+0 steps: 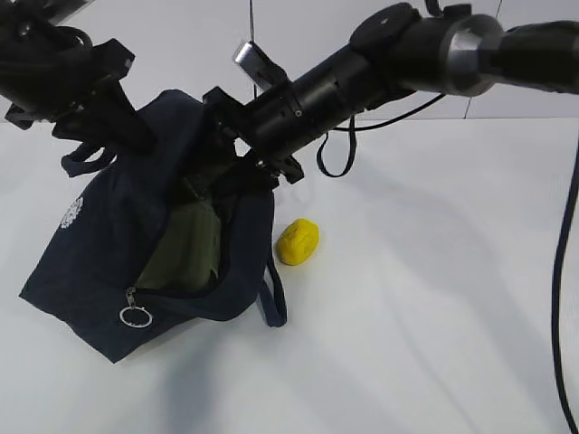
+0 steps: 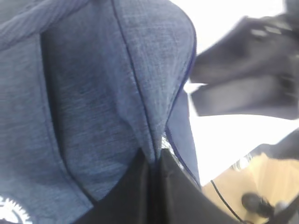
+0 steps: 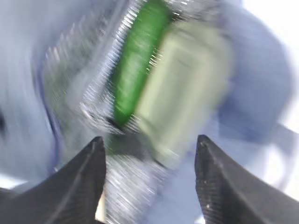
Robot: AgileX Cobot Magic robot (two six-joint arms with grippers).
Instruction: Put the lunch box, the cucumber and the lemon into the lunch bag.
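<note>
Right pincer (image 3: 149, 154) stands wide, empty, at the bag (image 1: 99, 262) mouth. Inside: box (image 3: 187, 88) with cucumber (image 3: 138, 60) beside it. Left pincer (image 2: 154, 163) is clamped on the bag's fabric edge. Lemon (image 1: 298, 241) lies on the surface (image 1: 425, 316), just beside the bag.

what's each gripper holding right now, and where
Left gripper: shut, pinching a fold of the dark navy fabric lunch bag. Right gripper: open, holding nothing.

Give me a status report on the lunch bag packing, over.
Left pincer shut on lunch bag fabric. Right pincer open over bag mouth. Lunch box and cucumber inside. Lemon on table, unobstructed.
</note>
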